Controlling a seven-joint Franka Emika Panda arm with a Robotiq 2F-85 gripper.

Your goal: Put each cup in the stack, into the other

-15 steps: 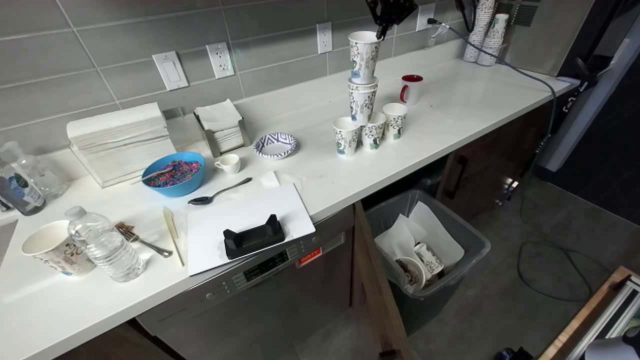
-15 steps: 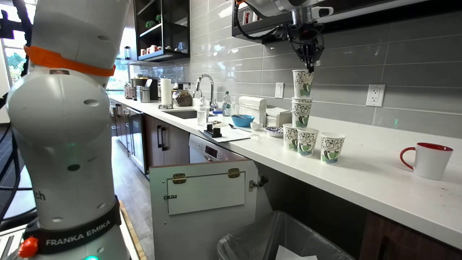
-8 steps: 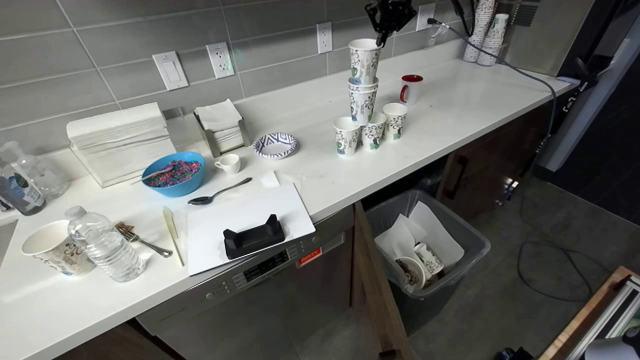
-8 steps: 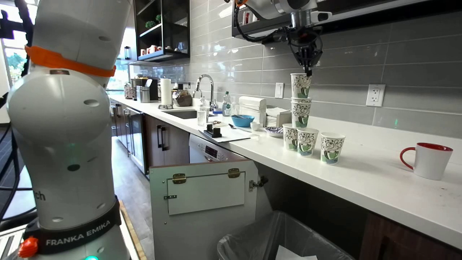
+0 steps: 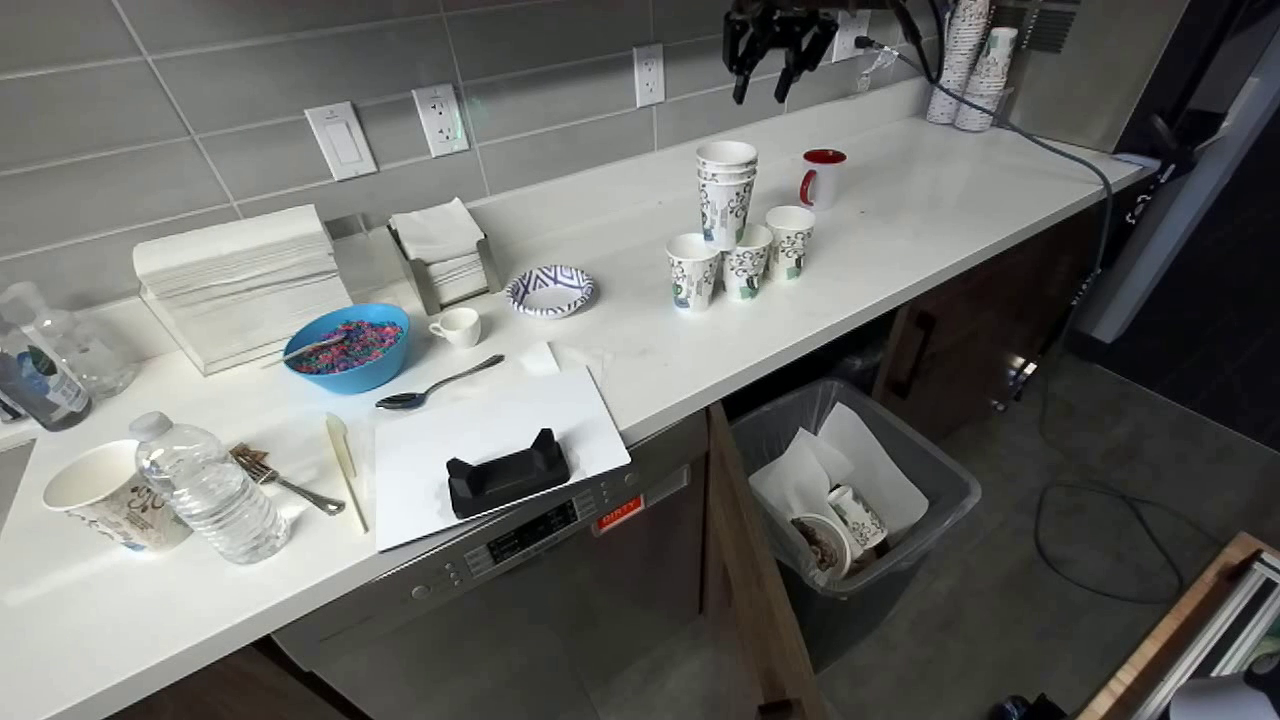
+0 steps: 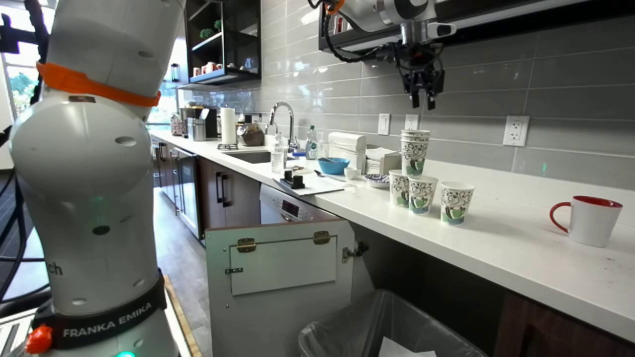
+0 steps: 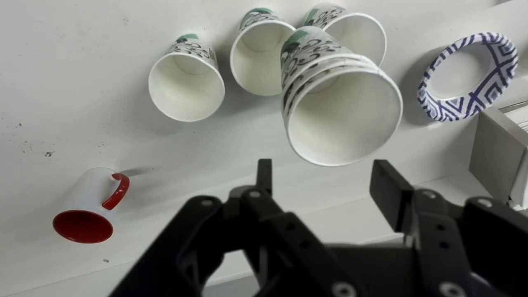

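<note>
Fingers (image 7: 390, 196) found parted and released, nothing between them. The gripper (image 5: 760, 93) hangs above the stack (image 6: 414, 157), apart from its top rim. Three nested rims show in the stack, which stands upright on a first cup (image 5: 693, 275) and a second cup (image 5: 746, 266), between the front edge and wall edge of the counter (image 5: 930, 190). A third cup (image 6: 457, 203) stands just beside the second, a gap visible from where I stand; all three lower cups are upright and separate. Near the wall edge: a white mug (image 5: 827, 187), red inside, and a bowl (image 5: 550, 293) with a zigzag pattern. At the front edge, a white board (image 5: 485, 425) lies flat, bearing a black cradle (image 5: 505, 482). Below that edge, a lined bin (image 5: 860, 620) holds white paper (image 5: 885, 475). Cup piles (image 5: 965, 55) stand near the far wall corner.
</note>
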